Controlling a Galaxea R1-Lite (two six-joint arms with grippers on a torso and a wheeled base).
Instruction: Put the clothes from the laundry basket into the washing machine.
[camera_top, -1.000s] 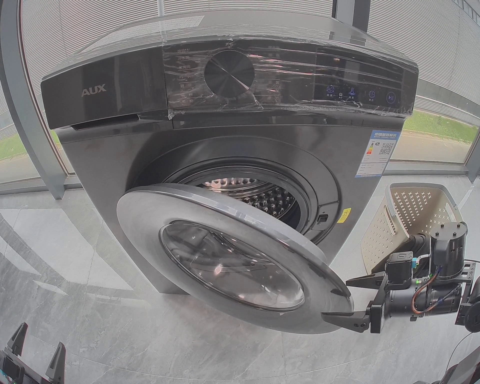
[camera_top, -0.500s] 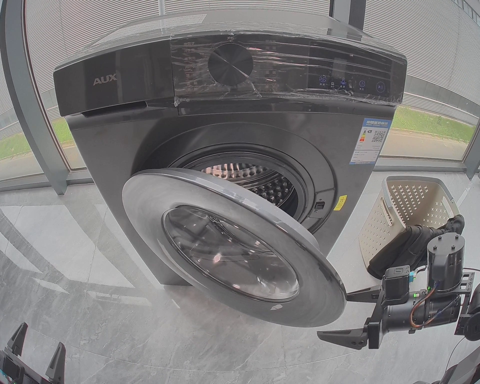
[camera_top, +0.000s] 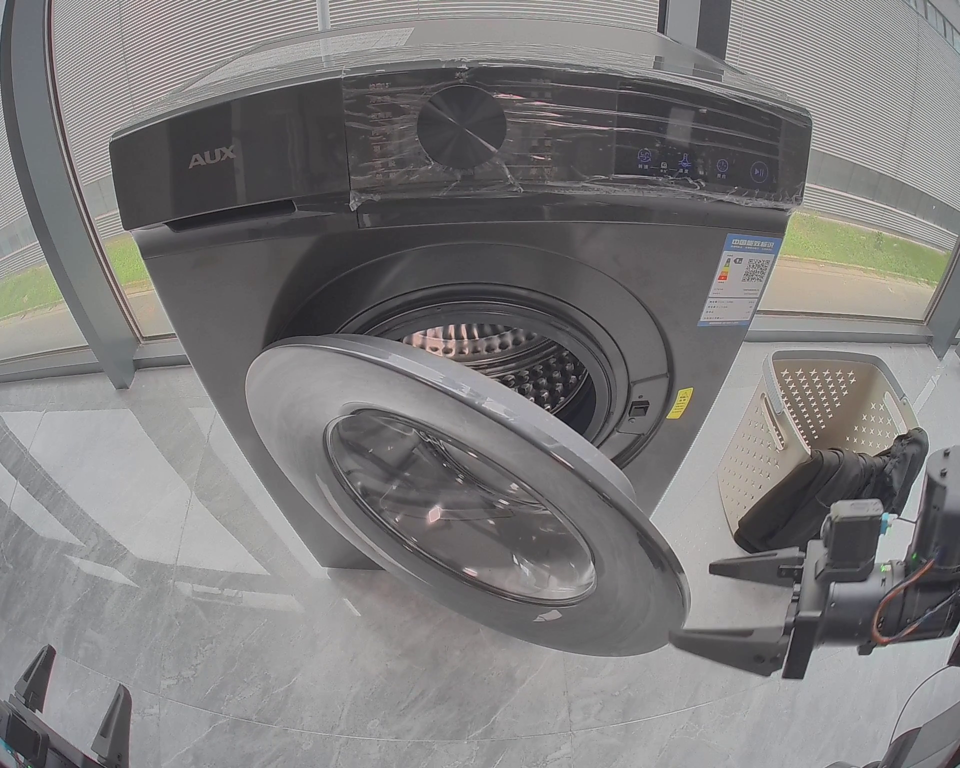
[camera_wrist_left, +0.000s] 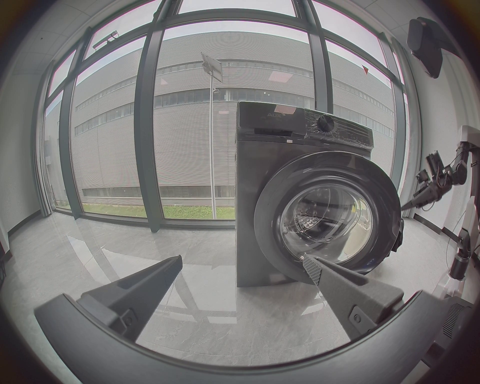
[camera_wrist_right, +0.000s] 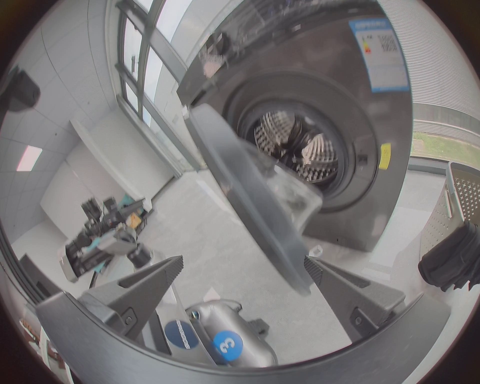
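The washing machine (camera_top: 460, 250) is a dark grey metal box with a glossy black control band under crinkled film; it stands on a polished grey stone floor (camera_top: 150, 520) before tall windows (camera_wrist_left: 105, 125); its round door (camera_top: 640, 580), a broad satin ring around a bulging glass bowl, hangs wide open; behind it the drum (camera_top: 520, 365) is perforated steel, and no clothes can be seen in it; just right of the machine the laundry basket (camera_top: 800, 400), cream plastic with punched holes, leans tilted; dark, soft clothes (camera_top: 820, 490) slump over its front rim; the right tool (camera_top: 700, 605) is held with its jaws apart, just beside the door's rim, contact unclear; the left tool (camera_top: 82, 680) sits low, well apart, jaws spread and empty; the right wrist view looks past the door's thin edge (camera_wrist_right: 240, 200) into the drum (camera_wrist_right: 295, 145); the left wrist view takes in the whole machine (camera_wrist_left: 300, 190) from farther off.
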